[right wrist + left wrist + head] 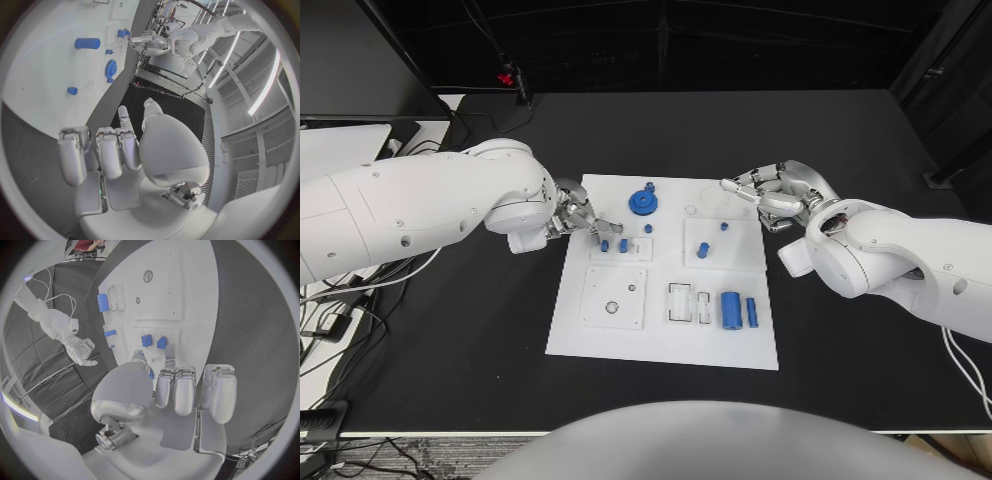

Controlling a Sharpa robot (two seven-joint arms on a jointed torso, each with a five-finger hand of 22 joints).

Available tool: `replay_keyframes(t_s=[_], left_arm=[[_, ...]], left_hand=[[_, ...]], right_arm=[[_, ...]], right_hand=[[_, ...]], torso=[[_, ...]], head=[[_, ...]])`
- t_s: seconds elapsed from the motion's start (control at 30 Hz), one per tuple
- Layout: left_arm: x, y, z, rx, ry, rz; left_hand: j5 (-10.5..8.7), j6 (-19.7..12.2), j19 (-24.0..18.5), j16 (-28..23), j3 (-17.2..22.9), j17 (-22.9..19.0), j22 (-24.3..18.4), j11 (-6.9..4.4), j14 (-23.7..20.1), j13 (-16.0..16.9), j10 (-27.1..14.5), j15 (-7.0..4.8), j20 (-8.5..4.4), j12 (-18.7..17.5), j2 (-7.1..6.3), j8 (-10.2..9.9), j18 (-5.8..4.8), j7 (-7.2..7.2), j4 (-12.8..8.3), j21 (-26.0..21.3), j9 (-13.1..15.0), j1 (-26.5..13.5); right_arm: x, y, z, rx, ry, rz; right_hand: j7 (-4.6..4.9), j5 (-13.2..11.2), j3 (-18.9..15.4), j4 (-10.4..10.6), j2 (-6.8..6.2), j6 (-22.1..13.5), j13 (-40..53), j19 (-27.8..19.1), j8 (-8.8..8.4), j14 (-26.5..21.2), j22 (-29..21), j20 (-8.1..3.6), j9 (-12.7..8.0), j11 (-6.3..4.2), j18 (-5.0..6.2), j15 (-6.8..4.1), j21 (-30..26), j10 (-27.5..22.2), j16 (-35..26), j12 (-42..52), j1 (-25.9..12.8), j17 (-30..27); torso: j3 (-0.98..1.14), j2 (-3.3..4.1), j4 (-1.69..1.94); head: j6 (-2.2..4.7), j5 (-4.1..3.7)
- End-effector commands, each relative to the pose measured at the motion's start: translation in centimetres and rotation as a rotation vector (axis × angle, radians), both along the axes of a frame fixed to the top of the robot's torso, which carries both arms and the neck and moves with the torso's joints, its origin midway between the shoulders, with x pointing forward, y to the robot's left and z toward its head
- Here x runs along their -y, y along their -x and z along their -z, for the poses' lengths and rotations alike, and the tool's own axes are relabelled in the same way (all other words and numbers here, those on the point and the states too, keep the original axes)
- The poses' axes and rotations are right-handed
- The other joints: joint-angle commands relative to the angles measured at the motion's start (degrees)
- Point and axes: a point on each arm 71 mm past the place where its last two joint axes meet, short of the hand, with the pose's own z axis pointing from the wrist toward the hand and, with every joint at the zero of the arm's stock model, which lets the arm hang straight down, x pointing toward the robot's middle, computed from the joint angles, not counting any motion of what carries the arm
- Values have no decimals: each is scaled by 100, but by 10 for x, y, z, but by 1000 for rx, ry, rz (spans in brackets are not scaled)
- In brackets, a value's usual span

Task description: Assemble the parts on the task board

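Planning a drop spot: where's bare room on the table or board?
Free: black table left of the task board, and in front of it. The board's near strip is bare. Crowded: far half, between left hand, blue gear and right hand.

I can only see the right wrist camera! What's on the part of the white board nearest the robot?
Observer: A big blue cylinder lies beside a flat blue bar, near the right edge of the white task board.
Operator: Anything else down there?
Observer: A white square plate with a small round hole, on the board's left side.
Operator: What's the left hand doing?
Observer: The left hand has its fingertips right by two small blue blocks. I can't tell if it touches them.
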Motion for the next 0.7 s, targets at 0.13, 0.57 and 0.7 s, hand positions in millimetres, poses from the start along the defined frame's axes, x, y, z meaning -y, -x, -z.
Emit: replay_keyframes(t_s=[0.13, 0.57, 0.7], left_arm=[[2, 1, 0, -20, 23, 2], [0, -1, -3, 33, 49, -13], [-3, -1, -9, 106, 114, -16]], left_hand=[[24, -45, 598, 5, -46, 1510, 1510, 49, 603, 1501, 608, 46, 24, -26, 18, 38, -82, -13, 4, 18, 9, 46], [52, -52, 598, 5, -71, 1510, 1510, 44, 603, 1501, 608, 53, 28, -26, 6, 68, -82, -17, -1, 18, 20, 63], [61, -95, 598, 5, -153, 1510, 1510, 47, 603, 1501, 608, 53, 32, -26, -41, 134, -82, -12, 8, 18, 50, 22]], right_arm=[[-1, 0, -1, 2, -4, -8], [-1, 0, -1, 2, -4, -8], [-1, 0, -1, 1, -4, -8]], right_hand=[[15, 35, -29, -7, 49, -44, 1508, 587, 27, 606, 1510, 35, 9, 30, -42, 29, 19, 607, 14, 14, 15, 1507], [15, 39, -37, -9, 55, -51, 1508, 587, 37, 606, 1510, 35, 9, 30, -42, 30, 19, 607, 14, 14, 22, 1507], [15, 39, -37, -9, 55, -51, 1508, 587, 37, 606, 1510, 35, 9, 30, -42, 30, 19, 607, 14, 14, 22, 1507]], torso=[[-1, 0, 1], [0, 2, 4], [5, -5, 5]], head=[[0, -3], [0, 0], [0, -2]])
